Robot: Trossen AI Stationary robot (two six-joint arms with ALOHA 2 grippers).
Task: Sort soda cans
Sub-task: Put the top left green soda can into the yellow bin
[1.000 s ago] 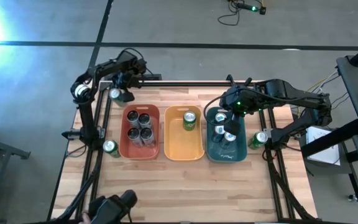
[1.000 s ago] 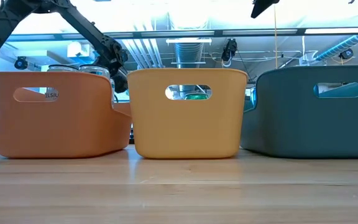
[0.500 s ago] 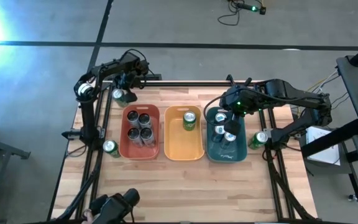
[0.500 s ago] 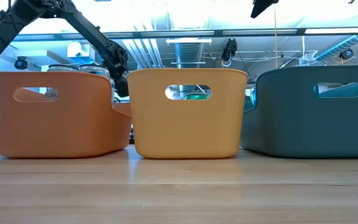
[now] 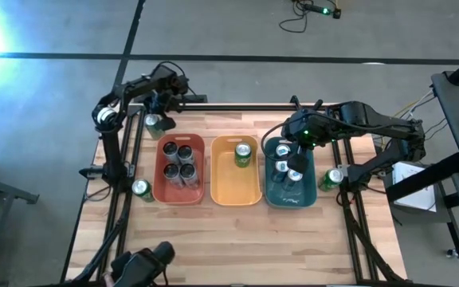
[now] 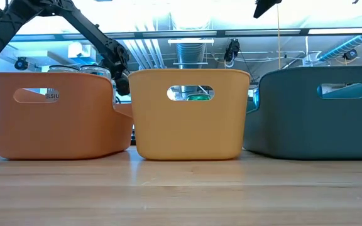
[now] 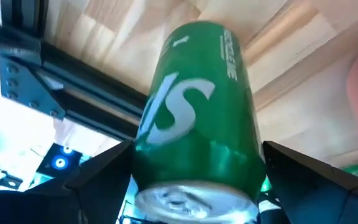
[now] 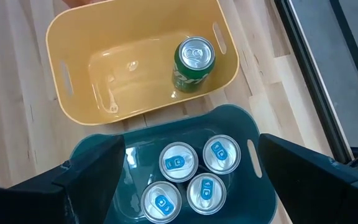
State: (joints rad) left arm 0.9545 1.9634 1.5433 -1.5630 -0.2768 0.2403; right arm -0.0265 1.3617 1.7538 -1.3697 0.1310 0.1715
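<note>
Wooden worktop (image 5: 213, 231), far-left corner: my left jaws (image 7: 194, 186) clamp a green can (image 7: 197, 118); right jaws (image 8: 185, 186) open, empty. Slip risk when lifting.

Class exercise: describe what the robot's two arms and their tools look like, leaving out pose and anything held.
Both arms are dark, slim and jointed. The left arm has a pale ring at one joint. The right arm carries a small green light near its wrist. The left tool and right tool each have two broad, flat, dark fingers.
</note>
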